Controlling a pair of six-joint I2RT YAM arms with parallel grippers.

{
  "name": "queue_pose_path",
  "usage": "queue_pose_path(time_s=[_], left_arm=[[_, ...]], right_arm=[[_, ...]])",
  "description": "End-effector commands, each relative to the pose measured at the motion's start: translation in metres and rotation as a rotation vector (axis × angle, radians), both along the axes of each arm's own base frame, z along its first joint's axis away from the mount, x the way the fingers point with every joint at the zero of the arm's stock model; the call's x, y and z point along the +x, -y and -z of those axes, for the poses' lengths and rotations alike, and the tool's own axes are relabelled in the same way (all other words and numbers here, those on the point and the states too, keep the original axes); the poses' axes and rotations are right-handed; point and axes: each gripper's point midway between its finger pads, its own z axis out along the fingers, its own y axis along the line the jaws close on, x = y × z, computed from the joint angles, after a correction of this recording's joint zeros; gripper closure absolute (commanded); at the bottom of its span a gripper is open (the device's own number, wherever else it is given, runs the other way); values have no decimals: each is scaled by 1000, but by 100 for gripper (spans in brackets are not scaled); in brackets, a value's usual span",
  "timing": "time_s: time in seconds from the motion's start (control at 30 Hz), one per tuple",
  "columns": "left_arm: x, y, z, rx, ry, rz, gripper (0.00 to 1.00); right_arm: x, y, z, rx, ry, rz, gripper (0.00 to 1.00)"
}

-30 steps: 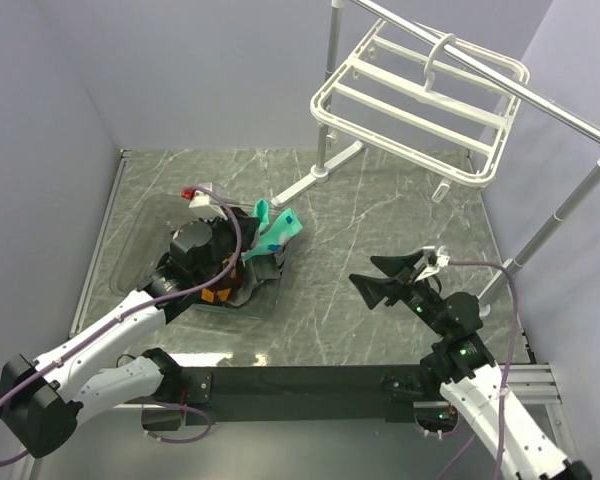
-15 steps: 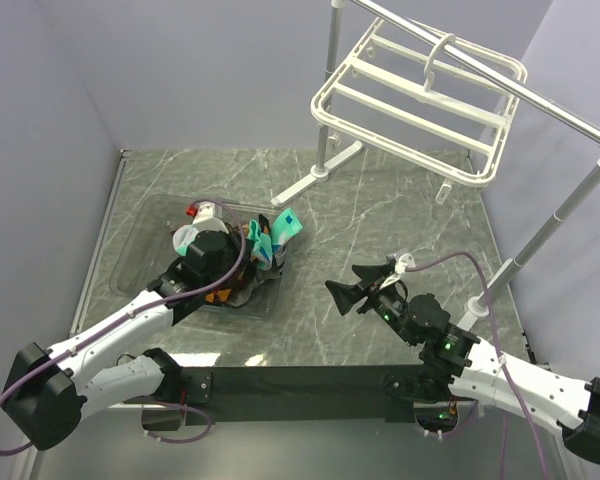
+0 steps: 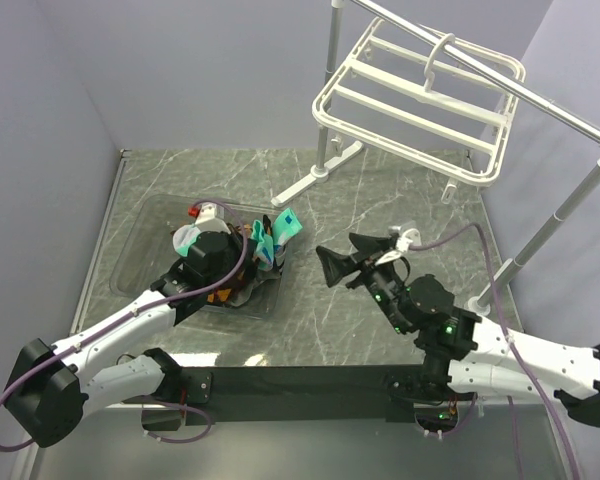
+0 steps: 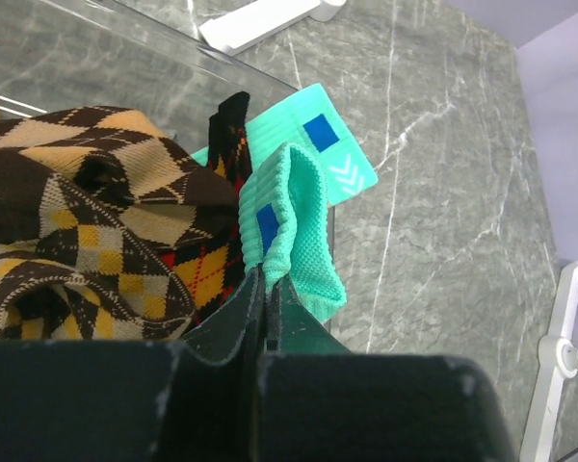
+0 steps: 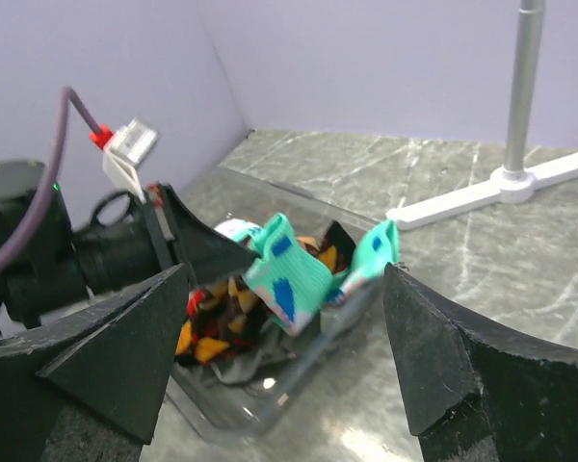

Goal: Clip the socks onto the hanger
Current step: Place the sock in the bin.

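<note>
Left gripper point(image 4: 266, 289) clenched on the ribbed cuff of a mint-green sock point(image 4: 294, 236), held up over a heap of argyle socks point(image 4: 96, 221) in a clear tray point(image 3: 130, 250) at the left of the marble-patterned table point(image 3: 380, 200). Another mint-green piece point(image 4: 328, 154) over the tray's rim just beyond, same sock or second not discernible. Right gripper point(image 3: 345, 262) released, jaws spread wide, grasping nothing, aimed at the tray from its right and apart from it. White hanger point(image 3: 420, 95) hooked on a metal pole point(image 3: 500, 80) at upper right, well apart from both grippers.
</note>
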Motion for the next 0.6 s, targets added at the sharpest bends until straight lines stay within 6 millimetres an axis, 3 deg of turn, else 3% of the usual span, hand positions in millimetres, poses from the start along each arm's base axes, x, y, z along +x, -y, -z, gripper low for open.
queue_pose_path(time_s=[0.0,0.07,0.1,0.2,0.33,0.43,0.47,0.5,0.57], left_arm=[[2,8,-11,-23,41,32,99],[3,8,-10,-4,32,37,99],[5,9,-13,1,30,33,99],[7,2,-3,42,-11,1,99],[6,-7,9,60,-52,-51,99],[4,-5,13,49,-65,-40,81],[4,-3,9,37,-56,-28,70],[0,0,11,31,-65,-4,46],[0,7,0,11,-31,36,31]], right_arm=[[8,-16,-25,45,11,51,13],[7,-28,-31,29,19,33,13],[6,-38,-24,-4,8,22,13],[4,-45,-22,-33,-19,35,13],[2,-34,-30,3,-85,78,13],[-3,-20,-29,-1,-127,104,13],[-4,-14,-22,-36,-140,123,13],[-6,-8,-21,-45,-148,135,13],[-11,-2,-17,-82,-170,140,12]])
